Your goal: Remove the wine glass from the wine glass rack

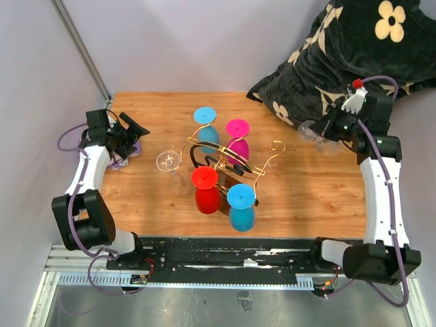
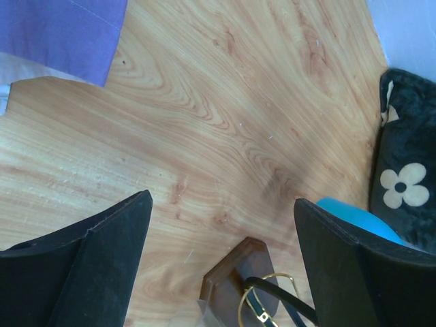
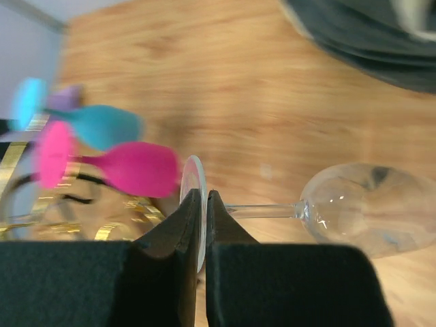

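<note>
Black flowered cushion (image 1: pixel 354 48) close behind clear wine glass (image 3: pixel 368 208) in right tool (image 3: pixel 202 208).

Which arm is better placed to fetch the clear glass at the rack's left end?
Left. The left gripper is open, empty and on that side of the wine glass rack, nearer the clear glass. The right gripper is shut on the stem of a second glass, over by the pillow.

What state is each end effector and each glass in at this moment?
Left end effector: open, empty.
Right end effector: shut on the clear glass's stem.
Clear glass: off the rack, held sideways.
Four coloured glasses: hanging upside down on the rack.
Other clear glass: beside the rack, hung or standing unclear.
</note>
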